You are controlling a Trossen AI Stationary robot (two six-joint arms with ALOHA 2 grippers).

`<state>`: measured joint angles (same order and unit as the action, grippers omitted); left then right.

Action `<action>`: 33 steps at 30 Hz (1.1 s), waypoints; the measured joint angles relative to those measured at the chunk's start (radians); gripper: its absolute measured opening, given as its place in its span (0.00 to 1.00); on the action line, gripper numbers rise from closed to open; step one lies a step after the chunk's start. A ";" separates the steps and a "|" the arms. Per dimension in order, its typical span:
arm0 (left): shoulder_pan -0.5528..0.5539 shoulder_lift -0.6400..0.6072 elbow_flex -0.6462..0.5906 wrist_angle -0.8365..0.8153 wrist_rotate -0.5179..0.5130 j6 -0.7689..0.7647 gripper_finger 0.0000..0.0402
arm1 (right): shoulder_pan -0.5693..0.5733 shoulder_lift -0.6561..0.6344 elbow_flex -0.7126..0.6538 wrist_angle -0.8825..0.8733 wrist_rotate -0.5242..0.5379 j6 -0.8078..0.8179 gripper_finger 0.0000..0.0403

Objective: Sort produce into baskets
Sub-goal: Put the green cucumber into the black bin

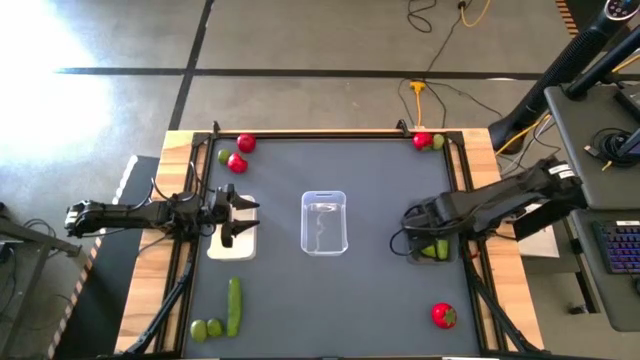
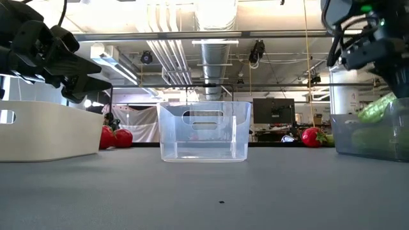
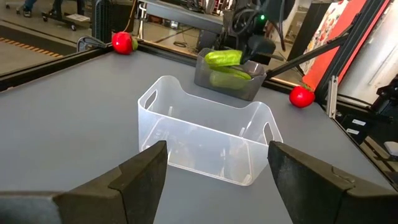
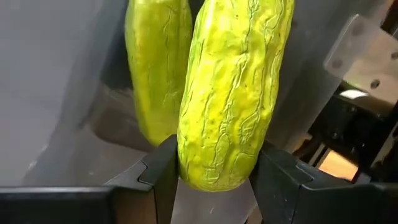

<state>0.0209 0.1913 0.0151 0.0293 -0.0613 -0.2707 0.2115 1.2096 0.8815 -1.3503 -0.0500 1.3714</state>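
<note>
Closest to the lens, a long green cucumber (image 4: 233,93) sat clamped near its lower end between the two dark fingers (image 4: 158,171) of the right gripper (image 1: 422,240), hanging over the dark grey basket (image 3: 227,79) near the table's right edge, where a second cucumber (image 4: 155,68) already lay. Its wrinkled, waxy skin suggested a light, stiff plastic piece, likely slick, so a hold across the middle of its length would probably have steadied it better than one near an end. The jaws were just starting to let go. The left gripper (image 1: 235,214) hovered with fingers spread and nothing between them above the white basket (image 2: 45,131) toward the left edge. The clear basket (image 1: 324,222) stood at the table's centre. Red fruits (image 1: 240,152) lay at the far left corner, another red fruit (image 1: 443,315) near the front right corner, and a third cucumber (image 1: 234,305) with limes (image 1: 206,328) near the front left corner.
</note>
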 joint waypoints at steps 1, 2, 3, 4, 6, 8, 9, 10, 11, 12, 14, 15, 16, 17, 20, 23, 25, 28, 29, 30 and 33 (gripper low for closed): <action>0.000 0.000 0.000 0.000 0.000 0.000 0.65 | 0.000 0.013 -0.002 0.002 0.000 -0.019 0.41; 0.000 0.000 0.000 0.000 0.000 0.000 0.65 | 0.001 0.026 -0.002 0.003 -0.001 -0.039 0.41; 0.000 0.000 0.000 0.000 0.000 0.000 0.65 | 0.001 0.038 -0.002 0.003 -0.004 -0.059 0.41; 0.000 0.000 0.000 0.000 0.000 0.000 0.65 | 0.001 0.050 -0.003 0.006 -0.008 -0.070 0.42; 0.000 0.000 0.000 0.000 0.000 0.000 0.65 | 0.000 0.073 -0.003 0.009 -0.011 -0.097 0.44; 0.000 0.000 0.000 0.000 0.000 0.000 0.65 | 0.000 0.097 -0.003 0.009 -0.024 -0.119 0.47; 0.000 0.000 0.000 0.000 0.000 0.000 0.65 | 0.000 0.109 -0.003 0.009 -0.032 -0.126 0.49; 0.000 0.000 0.000 0.000 0.000 0.000 0.65 | 0.000 0.120 -0.003 0.009 -0.037 -0.128 0.51; 0.000 0.000 0.000 0.000 0.000 0.000 0.65 | 0.000 0.130 -0.003 0.009 -0.043 -0.132 0.53; 0.000 0.000 0.000 0.000 0.000 0.000 0.65 | 0.000 0.139 -0.003 0.009 -0.048 -0.137 0.54; 0.000 0.000 0.000 0.000 0.000 0.000 0.65 | 0.000 0.154 -0.003 0.009 -0.060 -0.150 0.58; 0.000 0.000 0.000 0.000 0.000 0.000 0.65 | 0.000 0.158 -0.003 0.008 -0.064 -0.155 0.59; 0.000 0.000 0.000 0.000 0.000 0.000 0.65 | 0.000 0.162 -0.002 0.006 -0.066 -0.160 0.61; 0.000 0.000 0.000 0.000 0.000 0.000 0.65 | 0.000 0.164 0.004 0.000 -0.066 -0.164 0.63; 0.000 0.000 0.000 0.000 0.000 0.000 0.65 | 0.000 0.160 0.026 -0.004 -0.064 -0.182 0.66; 0.000 0.000 0.000 0.000 0.000 0.000 0.65 | 0.000 0.143 0.056 -0.009 -0.056 -0.180 0.68; 0.000 0.000 0.000 0.000 0.000 0.000 0.65 | 0.001 0.131 0.080 -0.009 -0.051 -0.179 0.68; 0.000 0.000 0.000 0.000 0.000 0.000 0.65 | 0.014 0.123 0.126 -0.004 -0.043 -0.155 0.67; 0.000 0.000 0.000 0.000 0.000 0.000 0.65 | 0.024 0.122 0.144 -0.001 -0.034 -0.144 0.66; 0.000 0.000 0.000 0.000 0.000 0.000 0.65 | 0.036 0.123 0.164 -0.001 -0.021 -0.133 0.65; 0.000 0.000 0.000 0.000 0.000 0.000 0.65 | 0.077 0.128 0.228 -0.010 0.043 -0.089 0.63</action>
<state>0.0212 0.1913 0.0151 0.0294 -0.0615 -0.2707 0.2883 1.3380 1.1097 -1.3607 -0.0071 1.2823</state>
